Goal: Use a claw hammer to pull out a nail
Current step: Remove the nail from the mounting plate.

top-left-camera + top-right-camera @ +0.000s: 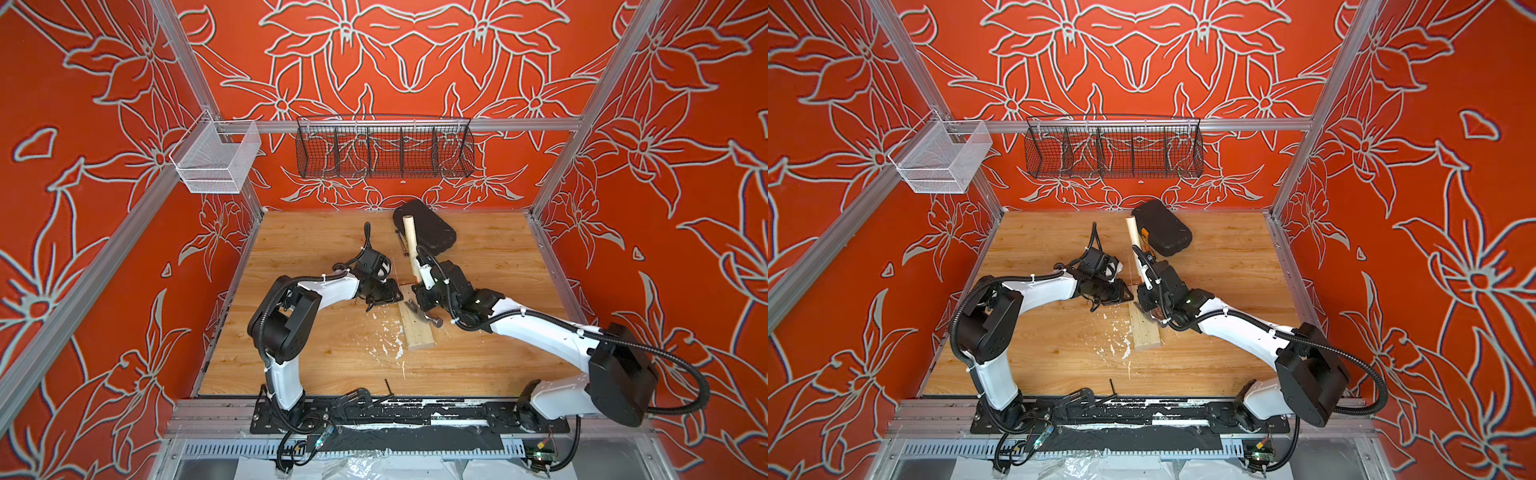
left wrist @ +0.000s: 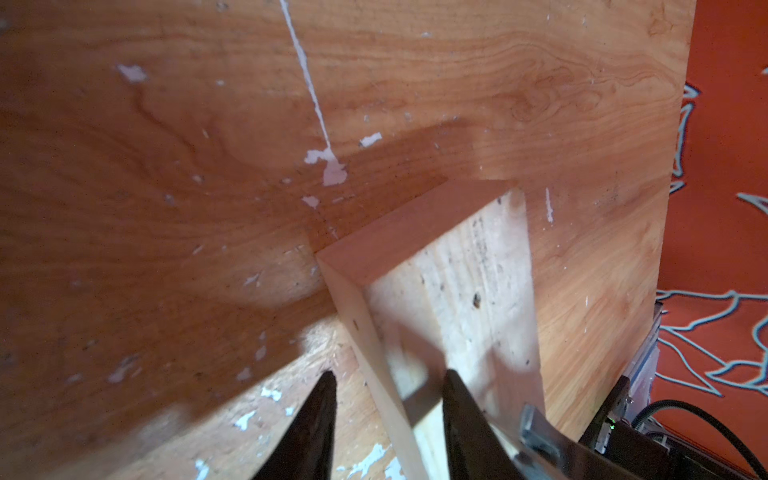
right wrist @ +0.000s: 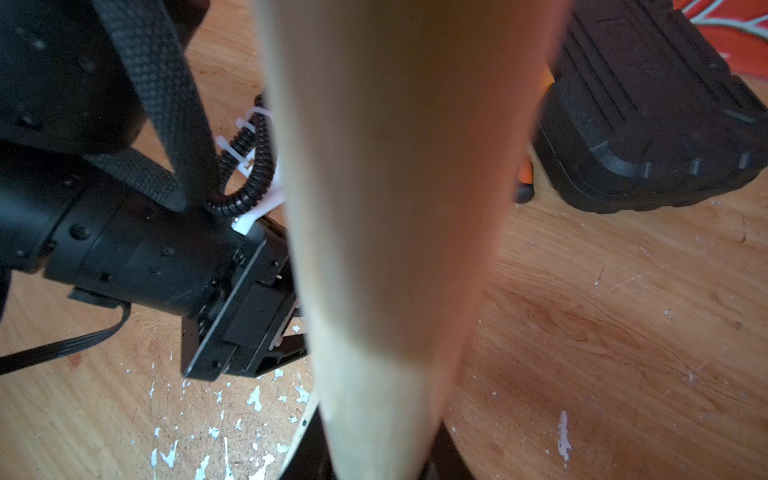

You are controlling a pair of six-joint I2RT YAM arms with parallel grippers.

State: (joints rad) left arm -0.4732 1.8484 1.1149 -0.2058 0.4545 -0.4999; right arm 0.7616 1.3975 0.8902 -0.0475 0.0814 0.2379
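The claw hammer's pale wooden handle (image 1: 410,243) slants up toward the back wall, with its grey steel head (image 1: 430,319) resting on a pale wooden block (image 1: 420,337) mid-table. My right gripper (image 1: 420,286) is shut on the handle low down near the head; in the right wrist view the handle (image 3: 386,208) fills the picture between the dark fingers (image 3: 308,451). My left gripper (image 1: 397,296) sits at the block's far end, open, one fingertip over the table and one over the block's top (image 2: 478,270). The steel head (image 2: 540,434) shows beside it. I cannot make out the nail.
A black ribbed case (image 1: 428,228) lies at the back of the table beside the handle's end, with an orange-and-black tool (image 1: 1144,235) next to it. White flecks (image 1: 390,336) litter the wood left of the block. A black wire basket (image 1: 384,147) and a white mesh basket (image 1: 216,160) hang above.
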